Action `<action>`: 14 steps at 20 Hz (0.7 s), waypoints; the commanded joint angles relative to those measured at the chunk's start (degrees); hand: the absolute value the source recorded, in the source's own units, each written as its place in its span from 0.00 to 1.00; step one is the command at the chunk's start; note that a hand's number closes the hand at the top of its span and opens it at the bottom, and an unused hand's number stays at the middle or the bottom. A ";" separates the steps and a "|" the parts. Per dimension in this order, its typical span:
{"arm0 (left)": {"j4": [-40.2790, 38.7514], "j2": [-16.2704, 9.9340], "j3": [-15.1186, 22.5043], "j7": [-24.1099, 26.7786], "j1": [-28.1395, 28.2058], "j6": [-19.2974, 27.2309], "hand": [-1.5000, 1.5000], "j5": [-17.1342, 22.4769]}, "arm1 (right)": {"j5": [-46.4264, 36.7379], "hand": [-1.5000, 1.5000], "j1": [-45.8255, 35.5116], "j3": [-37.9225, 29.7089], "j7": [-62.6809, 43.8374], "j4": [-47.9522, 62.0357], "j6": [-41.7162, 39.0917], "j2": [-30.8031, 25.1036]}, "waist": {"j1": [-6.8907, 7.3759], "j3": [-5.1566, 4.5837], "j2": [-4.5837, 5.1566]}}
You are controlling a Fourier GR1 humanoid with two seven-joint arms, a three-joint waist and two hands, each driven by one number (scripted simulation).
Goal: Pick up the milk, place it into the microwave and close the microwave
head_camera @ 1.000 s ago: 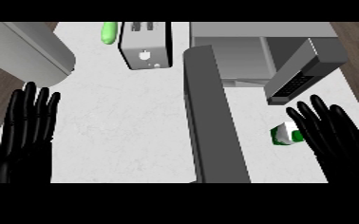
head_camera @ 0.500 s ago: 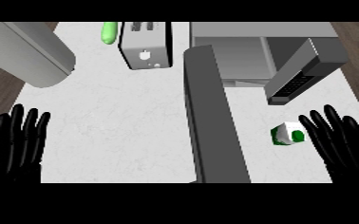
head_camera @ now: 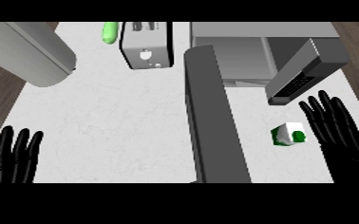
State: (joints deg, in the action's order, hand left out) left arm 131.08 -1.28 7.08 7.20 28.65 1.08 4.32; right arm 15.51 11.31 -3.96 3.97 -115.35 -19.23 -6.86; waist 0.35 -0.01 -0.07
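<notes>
Head view: milk (head_camera: 289,135) stands on the table (head_camera: 126,123), just below the microwave's (head_camera: 245,52) control panel. My right hand (head_camera: 336,133) is beside the milk, fingers spread straight. My left hand (head_camera: 17,156) rests well left, fingers straight.

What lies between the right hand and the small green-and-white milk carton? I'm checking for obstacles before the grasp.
Nothing: the head view shows only bare white counter between the right hand and the small green-and-white milk carton.
</notes>
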 commanded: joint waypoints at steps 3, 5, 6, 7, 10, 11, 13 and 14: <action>1.27 1.22 3.47 2.34 5.01 0.47 0.00 -2.57 | -4.52 0.00 0.32 -0.54 7.47 10.71 -1.91 1.29 | 0.06 0.03 -0.01; 0.58 0.70 1.94 1.90 2.59 -0.90 0.00 -1.29 | -4.13 0.00 -4.11 -4.37 9.38 17.69 -2.12 -0.67 | 0.08 0.03 0.05; -0.49 -0.38 -2.28 3.33 2.54 -2.14 0.00 2.13 | -4.30 0.00 -2.65 -4.56 8.54 15.41 -1.31 -0.48 | -0.04 0.00 0.01; -4.02 -0.27 -2.93 5.85 2.00 -2.87 0.00 2.03 | -3.14 0.00 -2.30 -6.04 9.08 15.83 -2.20 -1.39 | -0.12 0.00 0.02; 1.52 -1.67 -3.71 1.64 4.07 -3.94 0.00 4.83 | -4.38 0.00 -6.04 -8.29 12.74 25.35 -2.21 -2.00 | 0.19 0.03 0.08; -1.01 -0.53 -2.88 6.07 6.22 -4.22 0.00 2.76 | -3.53 0.00 -4.14 -10.23 14.29 25.05 -4.41 -4.20 | 0.11 0.02 0.02; 2.51 0.61 0.17 3.97 7.77 -3.85 0.00 1.31 | -6.02 0.00 -2.41 -8.75 15.88 23.81 -3.42 -2.51 | -0.02 0.01 -0.02; -3.40 -0.89 -5.03 6.56 3.03 -4.67 0.00 3.65 | -6.13 0.00 -4.49 -11.29 20.95 31.92 -6.20 -5.19 | 0.02 0.03 0.09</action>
State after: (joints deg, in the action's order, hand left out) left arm 131.29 -1.70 4.76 10.80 32.98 -2.18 6.66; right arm 10.78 7.85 -12.25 18.07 -92.09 -22.91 -9.76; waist 0.36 0.01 -0.04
